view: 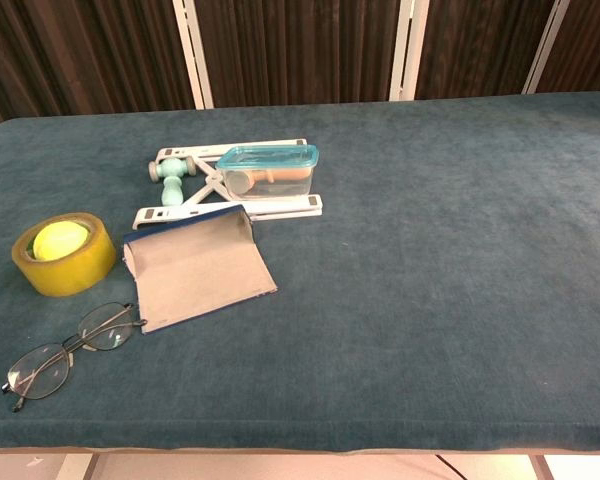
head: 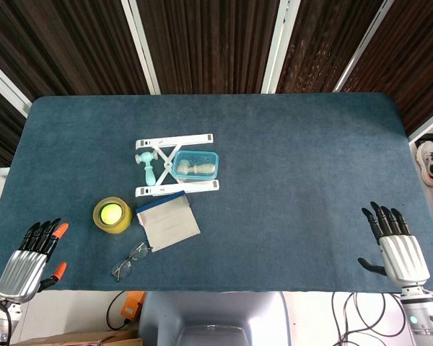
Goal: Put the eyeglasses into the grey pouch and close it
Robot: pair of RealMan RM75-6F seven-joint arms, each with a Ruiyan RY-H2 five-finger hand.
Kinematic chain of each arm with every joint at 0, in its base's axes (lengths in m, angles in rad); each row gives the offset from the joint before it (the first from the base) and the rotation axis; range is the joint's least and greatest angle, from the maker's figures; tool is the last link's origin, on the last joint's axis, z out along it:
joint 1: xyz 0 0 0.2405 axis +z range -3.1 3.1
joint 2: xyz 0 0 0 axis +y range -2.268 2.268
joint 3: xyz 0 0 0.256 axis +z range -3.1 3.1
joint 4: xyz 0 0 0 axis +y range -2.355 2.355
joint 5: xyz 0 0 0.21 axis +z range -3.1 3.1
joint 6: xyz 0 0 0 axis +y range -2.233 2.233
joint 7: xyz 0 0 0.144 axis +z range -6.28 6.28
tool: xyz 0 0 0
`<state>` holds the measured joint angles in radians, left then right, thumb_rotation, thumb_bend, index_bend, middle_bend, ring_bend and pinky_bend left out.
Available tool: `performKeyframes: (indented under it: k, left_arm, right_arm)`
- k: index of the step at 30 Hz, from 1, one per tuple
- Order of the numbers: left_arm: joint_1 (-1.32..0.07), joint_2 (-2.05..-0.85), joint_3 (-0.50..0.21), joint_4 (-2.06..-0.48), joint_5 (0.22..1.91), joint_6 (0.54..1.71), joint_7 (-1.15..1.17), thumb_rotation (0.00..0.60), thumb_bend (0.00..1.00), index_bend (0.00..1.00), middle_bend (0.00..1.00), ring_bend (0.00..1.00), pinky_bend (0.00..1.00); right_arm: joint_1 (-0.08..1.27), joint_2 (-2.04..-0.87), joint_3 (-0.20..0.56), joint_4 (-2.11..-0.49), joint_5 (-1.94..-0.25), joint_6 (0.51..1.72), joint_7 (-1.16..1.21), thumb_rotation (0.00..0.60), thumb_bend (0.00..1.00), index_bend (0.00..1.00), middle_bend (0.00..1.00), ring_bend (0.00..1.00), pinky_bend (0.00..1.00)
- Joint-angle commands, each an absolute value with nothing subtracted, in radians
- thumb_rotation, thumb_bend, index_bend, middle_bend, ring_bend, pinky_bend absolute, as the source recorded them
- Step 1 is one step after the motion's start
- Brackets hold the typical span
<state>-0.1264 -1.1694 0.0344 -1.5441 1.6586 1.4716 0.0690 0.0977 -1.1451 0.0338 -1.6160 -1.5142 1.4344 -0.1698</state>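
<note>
Right, the eyeglasses [view: 68,346] lie at the near left of the table [view: 440,260], lenses down on the blue cloth, arms folded in, close to the near edge. Just beyond them to the right sits the grey pouch [view: 200,265], flat on the table with its dark-edged mouth turned to the far side; the glasses are near its near-left corner, and whether they touch it I cannot tell. Left of the pouch stands a yellow tape roll [view: 64,254] with a yellow-green ball showing in its hole. Further back is a white folding stand [view: 230,180], a pale green handled tool [view: 170,178] lying on its left part and a clear box with a blue lid [view: 268,170] on its right part. Out at the near corners, well apart from everything, the left hand [head: 30,259] is held above the table with its fingers [head: 46,232] straight and holding nothing, and the right hand [head: 397,249] does likewise, fingers [head: 384,218] extended, thumb out to the side
</note>
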Motion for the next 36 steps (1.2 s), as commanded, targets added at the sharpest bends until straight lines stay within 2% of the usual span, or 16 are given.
performKeyframes:
  k: [1, 4, 7, 11, 19, 23, 36]
  left_arm:
    - [-0.129, -1.172, 0.037, -1.548, 1.657, 1.464, 0.075, 0.6, 0.35, 0.0, 0.0, 0.0, 0.06]
    - [-0.148, -1.174, 0.054, -1.551, 1.689, 1.44, 0.032, 0.6, 0.35, 0.0, 0.0, 0.0, 0.07]
    - [-0.182, -1.196, 0.087, -1.522, 1.789, 1.444, -0.095, 0.6, 0.35, 0.0, 0.0, 0.0, 0.09]
    - [-0.207, -1.306, 0.092, -1.425, 1.86, 1.478, -0.173, 0.6, 0.34, 0.0, 0.0, 0.0, 0.08]
    - [-0.265, -1.439, 0.04, -1.411, 1.755, 1.346, -0.112, 0.6, 0.35, 0.0, 0.0, 0.0, 0.07]
    - [-0.293, -1.456, 0.048, -1.409, 1.731, 1.283, -0.111, 0.6, 0.34, 0.0, 0.0, 0.0, 0.06]
    - [-0.309, -1.558, 0.045, -1.353, 1.678, 1.257, -0.068, 0.6, 0.32, 0.0, 0.0, 0.0, 0.05]
  right_arm:
    - [0.098, -1.145, 0.033, -1.617, -1.514, 1.434, -0.169, 0.6, 0.17, 0.0, 0.0, 0.0, 0.0]
    - [0.097, -1.144, 0.033, -1.617, -1.515, 1.436, -0.17, 0.6, 0.18, 0.0, 0.0, 0.0, 0.0]
    - [0.096, -1.142, 0.029, -1.618, -1.519, 1.434, -0.168, 0.6, 0.18, 0.0, 0.0, 0.0, 0.0]
    - [0.098, -1.142, 0.024, -1.617, -1.521, 1.426, -0.172, 0.6, 0.17, 0.0, 0.0, 0.0, 0.0]
    - [0.108, -1.144, 0.021, -1.614, -1.522, 1.407, -0.164, 0.6, 0.17, 0.0, 0.0, 0.0, 0.0]
    - [0.108, -1.144, 0.026, -1.612, -1.514, 1.406, -0.159, 0.6, 0.17, 0.0, 0.0, 0.0, 0.0]
    - [0.115, -1.147, 0.026, -1.614, -1.502, 1.392, -0.164, 0.6, 0.17, 0.0, 0.0, 0.0, 0.0]
